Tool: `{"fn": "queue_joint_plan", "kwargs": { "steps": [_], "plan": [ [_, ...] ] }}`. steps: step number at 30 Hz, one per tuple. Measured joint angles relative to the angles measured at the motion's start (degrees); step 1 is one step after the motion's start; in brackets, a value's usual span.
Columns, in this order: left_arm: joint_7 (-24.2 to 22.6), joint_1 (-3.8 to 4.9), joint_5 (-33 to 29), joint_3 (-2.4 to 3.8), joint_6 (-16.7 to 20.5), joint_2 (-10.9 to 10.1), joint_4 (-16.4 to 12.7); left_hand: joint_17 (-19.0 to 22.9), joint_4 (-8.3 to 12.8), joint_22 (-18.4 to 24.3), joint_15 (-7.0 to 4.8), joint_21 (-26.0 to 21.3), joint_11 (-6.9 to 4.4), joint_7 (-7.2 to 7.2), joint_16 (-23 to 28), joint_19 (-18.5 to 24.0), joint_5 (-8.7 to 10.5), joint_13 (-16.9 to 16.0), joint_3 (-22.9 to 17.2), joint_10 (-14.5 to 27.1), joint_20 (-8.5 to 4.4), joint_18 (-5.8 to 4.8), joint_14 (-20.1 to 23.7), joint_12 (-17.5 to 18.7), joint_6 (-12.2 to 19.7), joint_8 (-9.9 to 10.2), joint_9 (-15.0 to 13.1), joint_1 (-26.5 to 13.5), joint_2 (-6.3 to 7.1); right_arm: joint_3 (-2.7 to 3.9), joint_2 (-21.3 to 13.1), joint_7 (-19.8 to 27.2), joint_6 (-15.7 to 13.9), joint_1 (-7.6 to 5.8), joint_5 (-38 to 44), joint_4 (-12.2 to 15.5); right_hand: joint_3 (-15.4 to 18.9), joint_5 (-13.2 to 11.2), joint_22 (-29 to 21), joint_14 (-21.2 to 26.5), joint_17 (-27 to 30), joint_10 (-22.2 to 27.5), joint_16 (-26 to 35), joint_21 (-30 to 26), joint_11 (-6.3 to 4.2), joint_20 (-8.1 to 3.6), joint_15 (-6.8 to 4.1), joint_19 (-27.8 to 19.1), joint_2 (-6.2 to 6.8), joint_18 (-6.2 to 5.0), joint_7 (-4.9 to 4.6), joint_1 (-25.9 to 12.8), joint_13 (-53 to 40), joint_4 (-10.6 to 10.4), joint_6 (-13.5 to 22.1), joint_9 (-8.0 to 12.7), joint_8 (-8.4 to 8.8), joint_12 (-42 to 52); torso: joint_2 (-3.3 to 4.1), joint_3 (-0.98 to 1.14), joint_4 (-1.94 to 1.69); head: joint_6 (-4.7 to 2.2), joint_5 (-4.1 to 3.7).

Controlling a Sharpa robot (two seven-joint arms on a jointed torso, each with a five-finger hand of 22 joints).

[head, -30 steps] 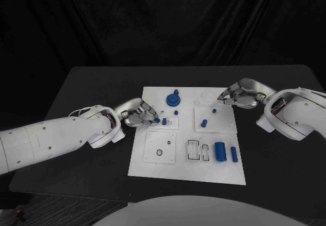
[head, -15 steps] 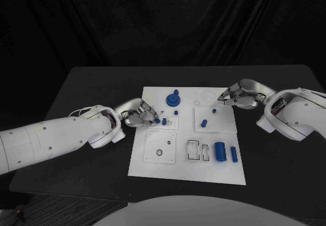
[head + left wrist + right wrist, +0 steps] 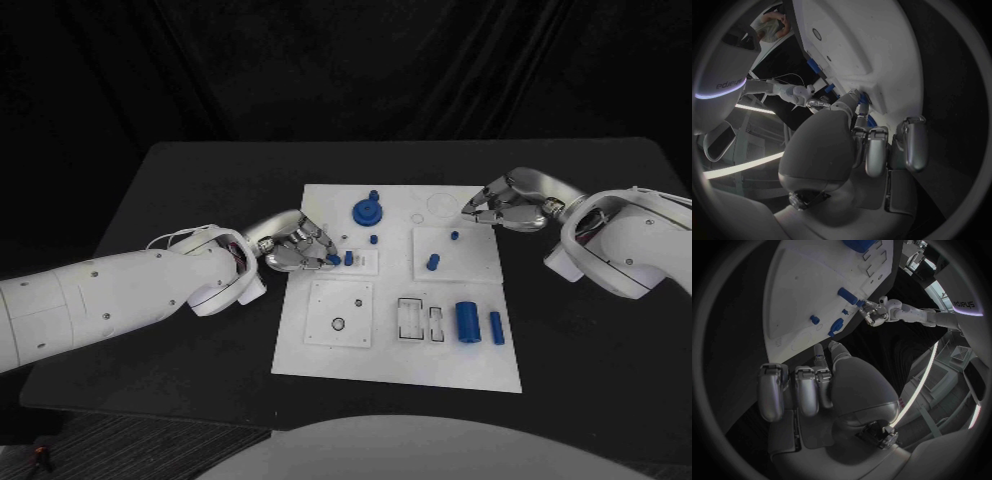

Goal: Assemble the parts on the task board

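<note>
The white rectangular task board (image 3: 397, 340) lies mid-surface on the black surface (image 3: 188, 190). The left robot hand (image 3: 296, 247) sits at the board's left edge, fingers curled, pinching a small blue plastic peg (image 3: 333, 258) beside another upright peg (image 3: 349, 257). The right robot hand (image 3: 505, 205) hovers at the board's far right corner, fingers curled in, holding nothing I can make out. The pegs look light, rigid and smooth, probably slippery; a fingertip pinch across the sides suits them best.

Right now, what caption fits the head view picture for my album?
Left hand pinches a small blue part at the white board's edge.
</note>
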State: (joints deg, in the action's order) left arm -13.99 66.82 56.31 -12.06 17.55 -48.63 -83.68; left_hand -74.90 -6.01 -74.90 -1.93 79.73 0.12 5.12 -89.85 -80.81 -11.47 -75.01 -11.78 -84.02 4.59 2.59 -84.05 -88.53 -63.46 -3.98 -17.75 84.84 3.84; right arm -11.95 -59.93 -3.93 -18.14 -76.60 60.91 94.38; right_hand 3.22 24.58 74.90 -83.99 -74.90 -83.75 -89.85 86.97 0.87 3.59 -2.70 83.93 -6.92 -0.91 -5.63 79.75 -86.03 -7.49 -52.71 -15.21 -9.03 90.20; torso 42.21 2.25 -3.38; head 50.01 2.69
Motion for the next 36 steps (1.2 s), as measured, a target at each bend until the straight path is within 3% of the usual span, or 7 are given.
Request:
{"fn": "queue_joint_plan", "kwargs": {
  "steps": [5,13,16,20,31,34,36],
  "plan": [
    [0.0,-0.06,0.0,0.01,0.0,-0.1,-0.1,0.0,0.2,0.0,0.0,-0.1,0.16,0.0,0.0,0.0,0.67,0.0,0.4,0.2,0.0,0.0,0.0,0.0,0.4,0.0,0.2,0.5,0.51,0.0,0.0,0.0,0.1,0.01,0.0,0.0,-0.2,0.0,0.0,0.0,0.0,0.0,0.0,0.0,0.0,0.0,0.01,0.0,0.18,0.0,0.0,0.2,0.0,0.2,0.0,0.0,0.0,0.0,0.0,0.01,0.0,0.0,0.02],
    [-0.1,-0.28,0.0,-0.11,0.4,-0.1,-0.1,0.0,-0.8,0.0,0.0,-0.4,0.4,-0.05,0.0,0.2,3.93,0.0,2.5,0.0,0.21,0.0,0.0,0.5,7.6,-0.3,0.9,1.1,0.52,0.0,0.1,0.0,0.2,0.03,0.0,-0.3,-0.2,0.0,0.0,0.0,0.0,0.0,0.0,0.0,0.0,0.0,0.04,0.0,0.38,0.0,0.0,0.2,0.0,0.2,0.0,0.0,0.0,0.0,-0.01,0.03,0.01,0.0,0.08],
    [-0.2,-0.34,0.1,-0.14,0.7,-0.1,-0.1,0.0,-1.2,0.0,0.0,-0.4,0.4,-0.03,0.0,0.2,4.32,0.0,2.9,0.0,0.21,0.0,0.0,0.5,10.1,-0.6,1.0,1.3,0.85,0.0,0.1,0.0,0.3,0.05,0.0,-0.3,-0.4,0.0,0.0,0.0,0.0,0.0,0.0,0.0,0.0,0.0,0.07,0.0,0.38,0.0,0.0,0.2,0.0,0.4,0.0,0.0,0.0,0.0,-0.01,0.03,0.01,0.0,0.11],
    [-0.3,-0.36,0.1,-0.16,1.2,-0.1,-0.1,0.0,-1.2,0.0,0.0,-0.4,0.4,-0.15,0.0,0.2,4.57,0.0,3.2,0.0,0.21,0.0,0.0,0.5,11.0,-1.0,0.9,1.4,0.99,0.0,0.1,0.0,0.5,0.07,0.0,-0.3,-0.4,0.0,0.0,0.0,0.0,0.0,0.0,0.0,0.0,0.0,0.08,0.0,0.38,0.0,0.0,0.2,0.0,0.4,0.0,0.0,0.0,0.0,0.0,0.02,0.01,0.0,0.13],
    [-1.1,-0.41,3.9,-0.19,3.2,-1.2,-0.9,0.0,-4.0,0.0,0.0,-0.4,0.4,-0.35,0.0,0.2,7.69,0.0,6.4,0.0,0.21,0.0,0.0,1.1,17.2,-5.2,-0.5,2.0,1.58,0.0,0.2,-0.1,0.9,0.09,0.0,-0.4,-1.0,0.0,0.0,0.0,0.0,0.0,0.0,0.0,0.0,0.0,0.18,0.0,0.69,0.0,-0.21,0.5,0.0,0.7,-0.2,0.0,0.0,0.1,0.02,-0.01,0.01,0.0,0.16],
    [-1.7,-0.41,6.6,-0.18,4.9,-2.2,-2.0,0.0,-5.4,0.0,0.0,-0.4,0.4,-0.18,0.0,0.2,7.7,0.0,6.9,0.0,0.21,0.0,0.0,1.2,17.4,-6.5,-1.0,1.3,1.36,0.0,0.2,-0.1,1.0,0.09,0.0,-0.4,-1.2,0.0,0.0,0.0,0.0,0.0,0.0,0.0,0.0,0.0,0.22,0.0,0.77,0.0,-0.21,0.6,0.0,0.9,-0.2,0.0,0.0,0.1,0.04,-0.02,0.01,0.0,0.0],
    [-2.0,-0.4,8.4,-0.17,6.2,-2.8,-2.8,0.0,-6.2,0.0,0.0,-0.3,0.4,0.03,0.0,0.2,6.63,0.0,7.1,0.0,0.21,0.01,0.0,1.2,17.6,-8.0,-1.5,0.9,1.4,0.0,0.1,-0.1,1.1,0.09,0.0,-0.4,-1.2,0.1,0.0,0.0,0.0,0.0,0.0,0.0,0.0,0.0,0.22,0.0,0.85,0.0,-0.21,0.5,0.1,0.9,-0.2,0.0,0.0,0.1,0.04,-0.02,0.01,0.0,-0.13]
  ]
}}
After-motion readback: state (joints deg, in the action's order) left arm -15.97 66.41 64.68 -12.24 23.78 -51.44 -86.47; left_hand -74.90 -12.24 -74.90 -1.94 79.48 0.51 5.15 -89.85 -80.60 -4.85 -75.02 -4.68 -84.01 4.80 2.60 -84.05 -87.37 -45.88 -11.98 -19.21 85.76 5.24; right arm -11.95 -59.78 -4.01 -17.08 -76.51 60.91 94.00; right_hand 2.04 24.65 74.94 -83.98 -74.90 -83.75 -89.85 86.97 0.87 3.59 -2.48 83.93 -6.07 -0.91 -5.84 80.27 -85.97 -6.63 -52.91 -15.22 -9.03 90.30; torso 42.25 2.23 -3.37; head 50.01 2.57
